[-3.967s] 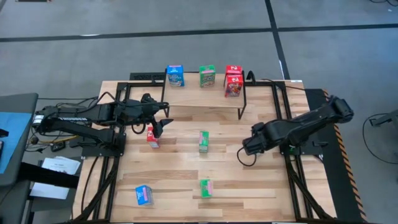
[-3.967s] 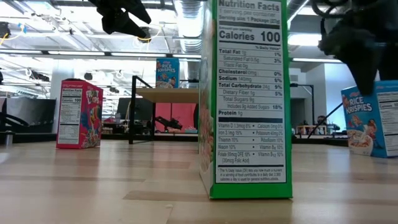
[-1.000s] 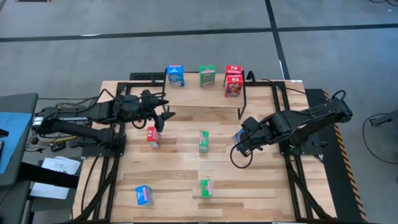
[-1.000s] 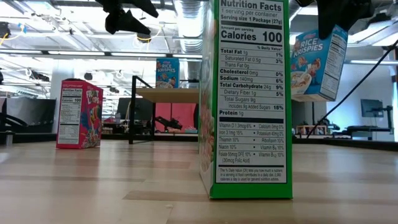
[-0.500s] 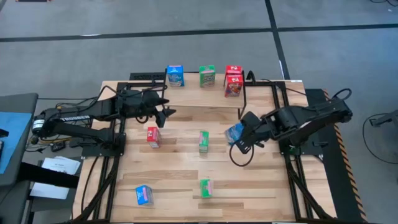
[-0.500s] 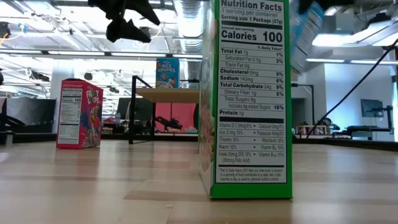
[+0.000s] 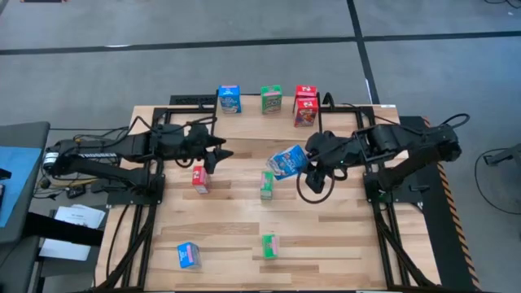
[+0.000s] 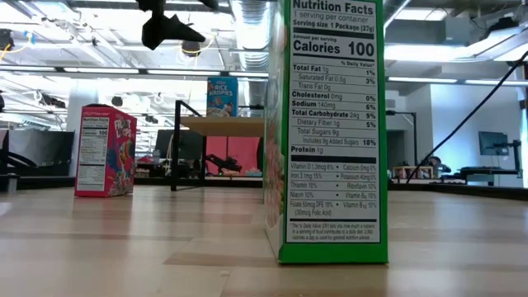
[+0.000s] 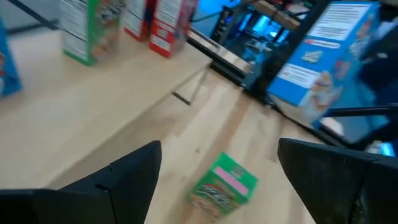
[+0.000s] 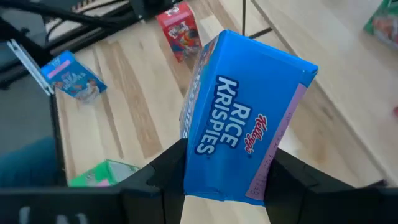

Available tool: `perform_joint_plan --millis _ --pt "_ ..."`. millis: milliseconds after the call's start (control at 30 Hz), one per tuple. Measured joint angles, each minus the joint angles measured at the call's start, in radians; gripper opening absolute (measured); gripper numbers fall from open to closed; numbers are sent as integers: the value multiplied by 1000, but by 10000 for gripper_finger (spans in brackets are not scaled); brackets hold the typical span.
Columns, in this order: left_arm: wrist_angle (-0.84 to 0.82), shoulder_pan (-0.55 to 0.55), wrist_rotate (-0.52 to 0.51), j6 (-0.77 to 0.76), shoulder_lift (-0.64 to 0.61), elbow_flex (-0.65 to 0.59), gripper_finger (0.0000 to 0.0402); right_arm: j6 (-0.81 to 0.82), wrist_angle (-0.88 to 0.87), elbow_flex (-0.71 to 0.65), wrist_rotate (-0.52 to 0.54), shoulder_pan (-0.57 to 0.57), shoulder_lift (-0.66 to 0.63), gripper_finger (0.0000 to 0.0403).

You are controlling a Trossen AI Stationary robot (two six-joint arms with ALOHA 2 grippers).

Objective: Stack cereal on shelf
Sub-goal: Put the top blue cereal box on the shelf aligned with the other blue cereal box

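A robotics lab: open ceiling lights (image 8: 247, 16), monitors (image 8: 492, 143), concrete floor (image 7: 244, 65).

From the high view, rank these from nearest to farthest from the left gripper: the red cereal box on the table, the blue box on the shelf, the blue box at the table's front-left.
Left gripper is open, empty.
1. Red cardboard cereal box, just below it on the table.
2. Blue cereal box, on the wooden shelf's left end.
3. Blue cereal box, front-left of the table.
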Motion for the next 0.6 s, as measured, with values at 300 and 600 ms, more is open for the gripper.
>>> perform_joint_plan --millis 300,600 --pt "184 -47 200 99 82 1 312 -207 40 2 -178 0 0 190" --pt "410 -66 333 181 254 1 312 -263 60 2 -211 -1 0 190"
